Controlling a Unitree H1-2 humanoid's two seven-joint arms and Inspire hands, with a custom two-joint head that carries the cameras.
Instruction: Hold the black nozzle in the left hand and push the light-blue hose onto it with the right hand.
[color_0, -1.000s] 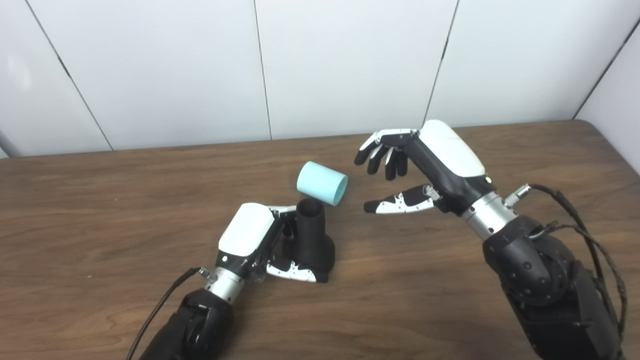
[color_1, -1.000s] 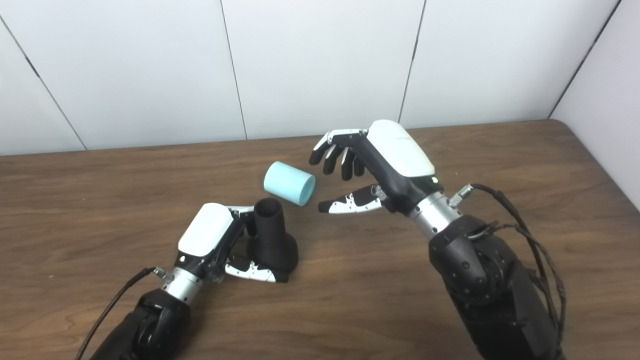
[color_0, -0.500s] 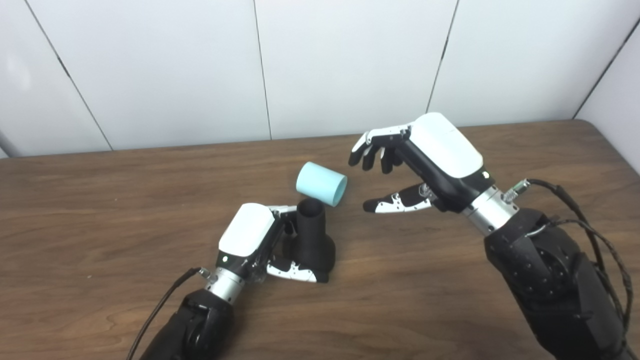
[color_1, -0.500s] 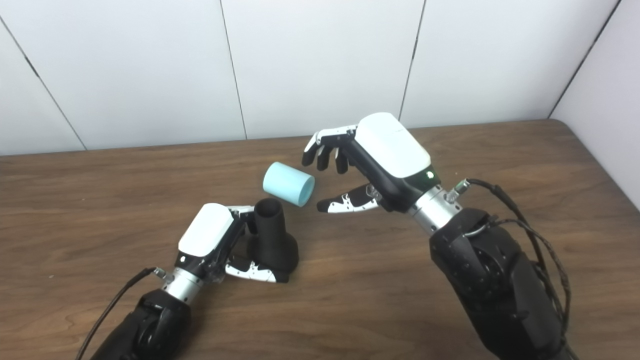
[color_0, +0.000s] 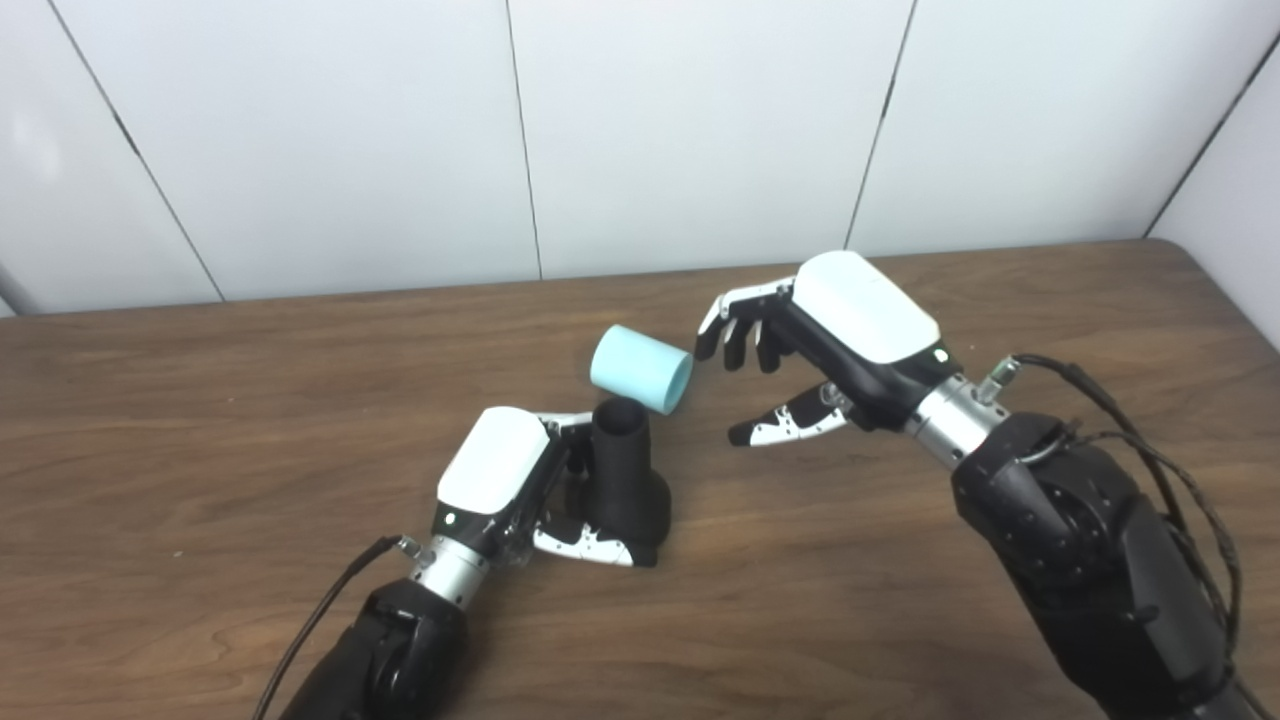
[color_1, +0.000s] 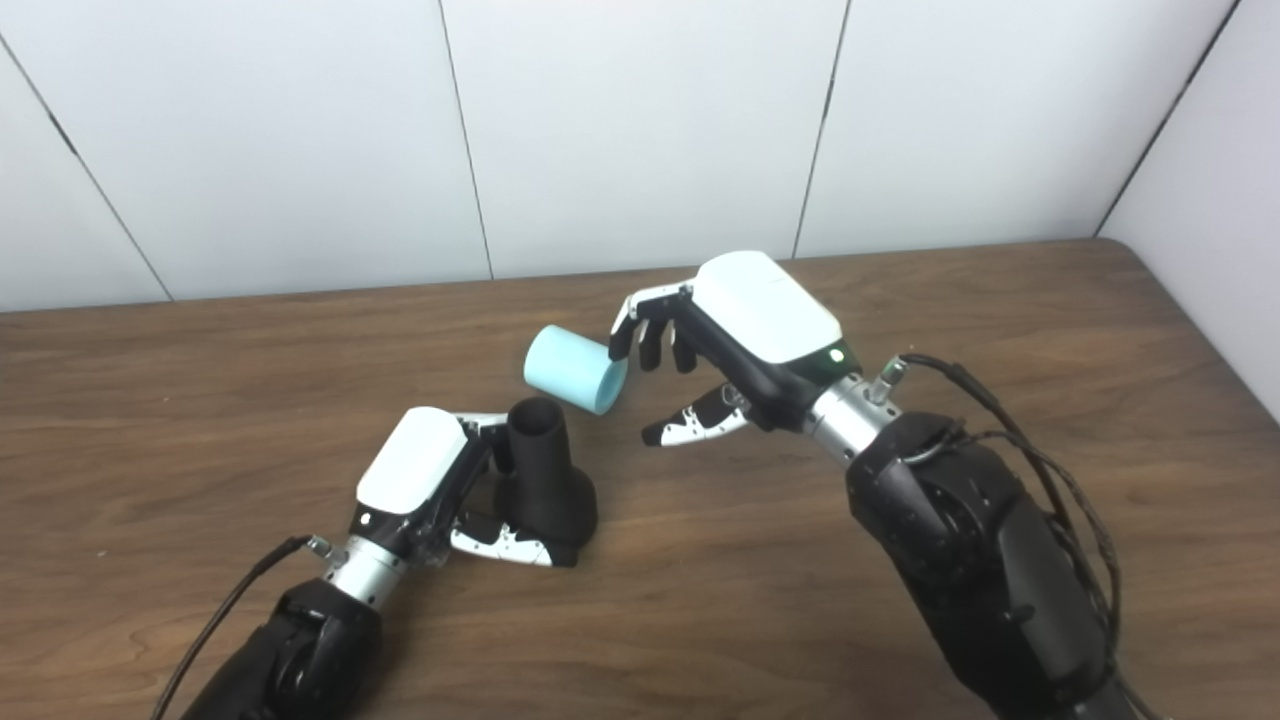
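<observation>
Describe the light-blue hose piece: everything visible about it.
The hose is a short, smooth, matte light-blue tube lying on its side on the wooden table, its open end facing right and toward the camera. It lies just behind the black nozzle. The right hand is open beside it, fingertips close; contact cannot be told.

The left hand (color_0: 515, 480) covers the left side of the black nozzle (color_0: 625, 480), so how its fingers meet that side cannot be seen. The nozzle's narrow neck hides the near edge of the light-blue hose (color_0: 641, 368). Whether the right hand (color_0: 830, 335) touches the hose is unclear. Both arms and the table (color_0: 200, 420) run off the picture's edges.
</observation>
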